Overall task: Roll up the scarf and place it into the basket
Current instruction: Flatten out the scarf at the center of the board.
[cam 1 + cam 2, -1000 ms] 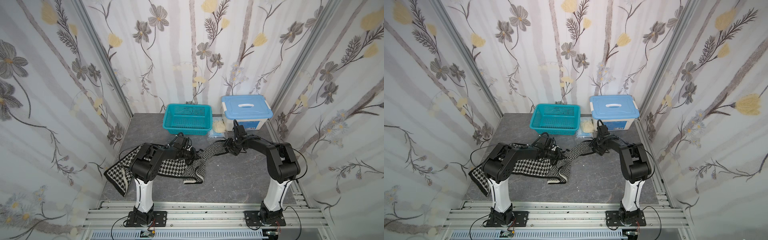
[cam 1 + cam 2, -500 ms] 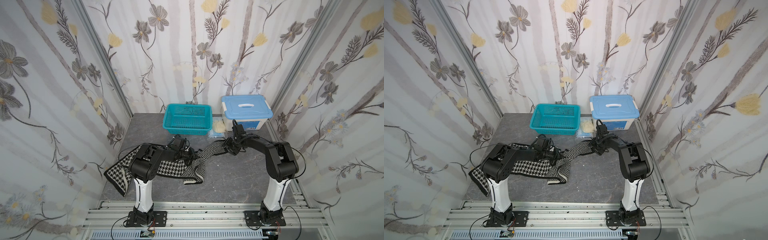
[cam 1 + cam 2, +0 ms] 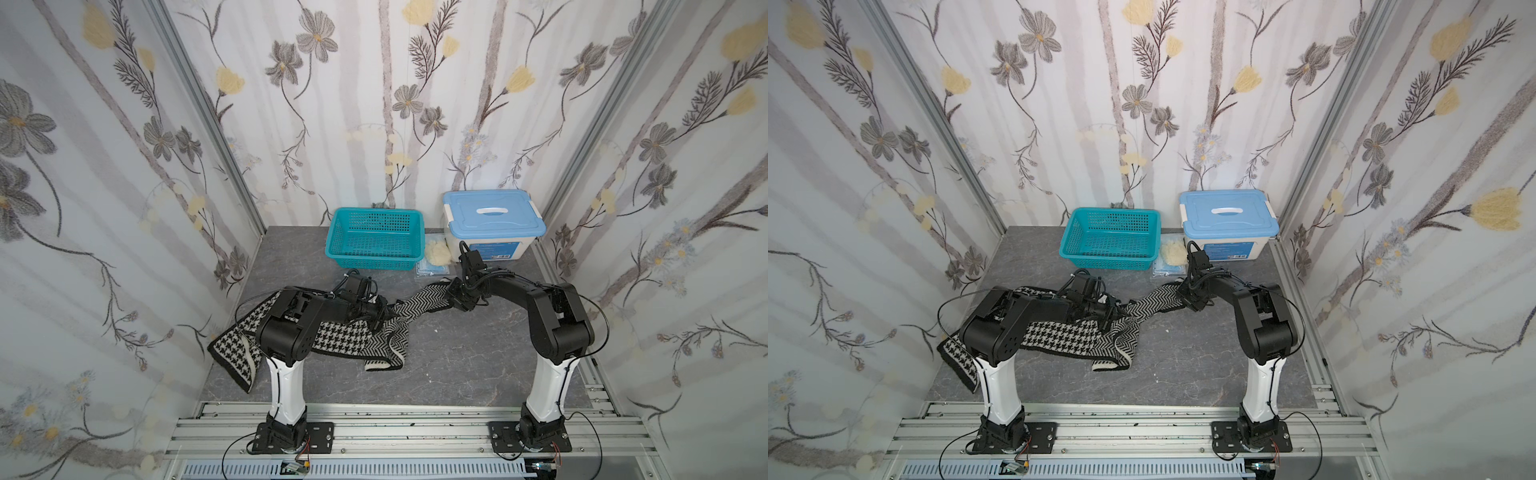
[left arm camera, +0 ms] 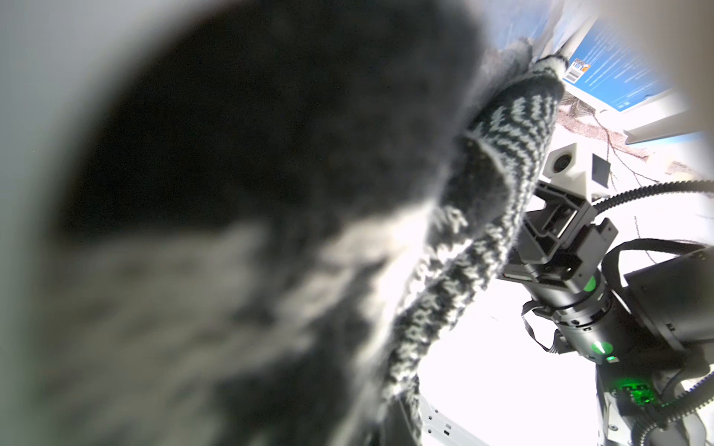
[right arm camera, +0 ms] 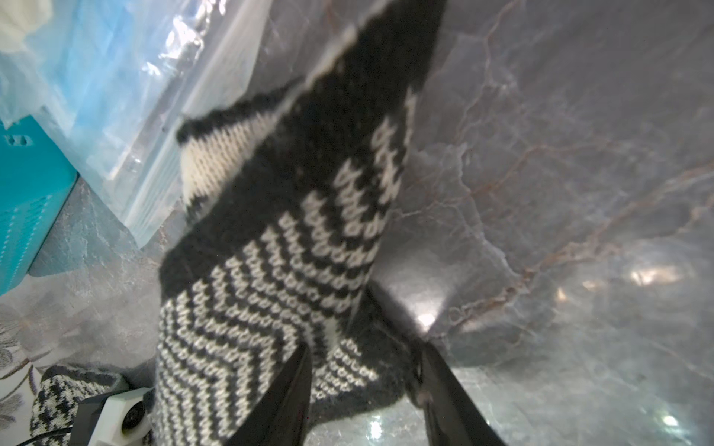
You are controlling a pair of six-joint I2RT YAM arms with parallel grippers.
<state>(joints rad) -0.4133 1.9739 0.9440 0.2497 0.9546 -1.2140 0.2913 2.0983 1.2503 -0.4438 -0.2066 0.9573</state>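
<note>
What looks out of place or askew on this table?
The scarf lies twisted and unrolled, houndstooth up at one end, zigzag at the other. A pale yellow cloth lump sits stray between the basket and storage box.

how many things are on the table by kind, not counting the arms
containers: 2 (basket, storage box)
cloth items: 2 (scarf, pale yellow lump)
plastic packet: 1
total: 5
</note>
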